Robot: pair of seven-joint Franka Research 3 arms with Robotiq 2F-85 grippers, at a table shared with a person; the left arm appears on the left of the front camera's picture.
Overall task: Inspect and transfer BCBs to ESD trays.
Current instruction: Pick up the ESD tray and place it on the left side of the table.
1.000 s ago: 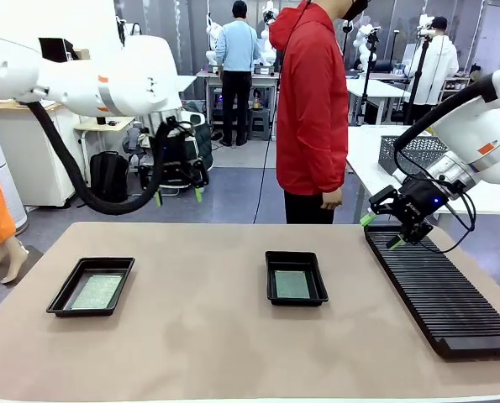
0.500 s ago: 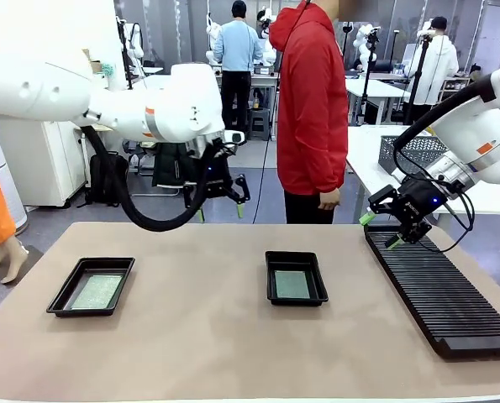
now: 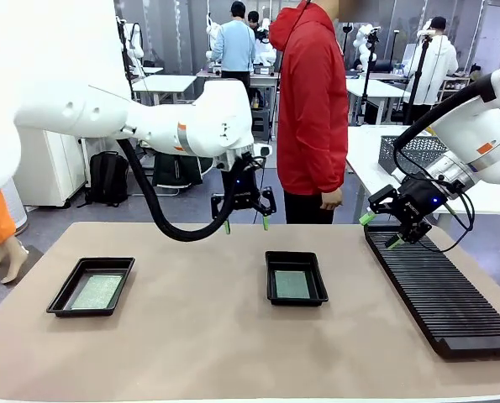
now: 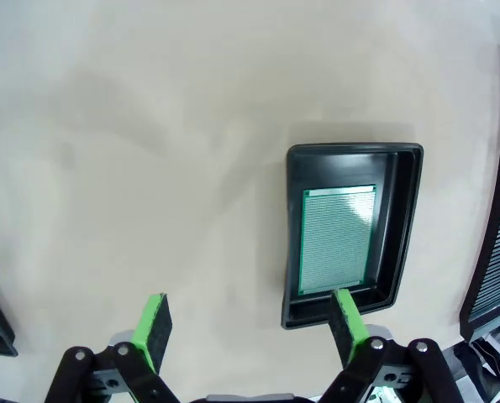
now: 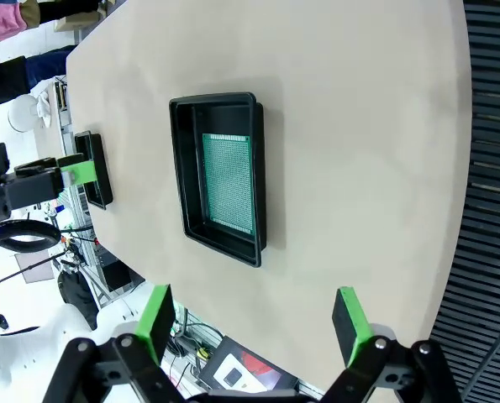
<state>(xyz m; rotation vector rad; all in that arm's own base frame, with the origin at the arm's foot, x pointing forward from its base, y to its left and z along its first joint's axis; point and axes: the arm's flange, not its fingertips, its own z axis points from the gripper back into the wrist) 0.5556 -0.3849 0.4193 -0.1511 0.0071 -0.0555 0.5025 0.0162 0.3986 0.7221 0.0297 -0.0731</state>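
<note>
Two black ESD trays lie on the tan table, each with a green BCB flat inside. The left tray (image 3: 91, 286) holds a pale speckled board (image 3: 97, 291). The middle tray (image 3: 296, 278) (image 4: 352, 231) (image 5: 218, 177) holds a board (image 3: 292, 285) (image 4: 338, 239) (image 5: 229, 181). My left gripper (image 3: 245, 224) (image 4: 248, 323) hangs open and empty above the table, just behind and left of the middle tray. My right gripper (image 3: 381, 230) (image 5: 253, 323) is open and empty over the far end of the ribbed rack.
A long black ribbed rack (image 3: 439, 290) runs along the table's right side. A person in a red hoodie (image 3: 312, 109) stands at the far edge, one hand (image 3: 331, 198) hanging down. A grey mesh basket (image 3: 411, 154) sits on a white table behind my right arm.
My left arm has swung from the far left rightward across the table's back, bringing its open gripper close to the middle tray. The right arm, the trays and the boards have stayed still.
</note>
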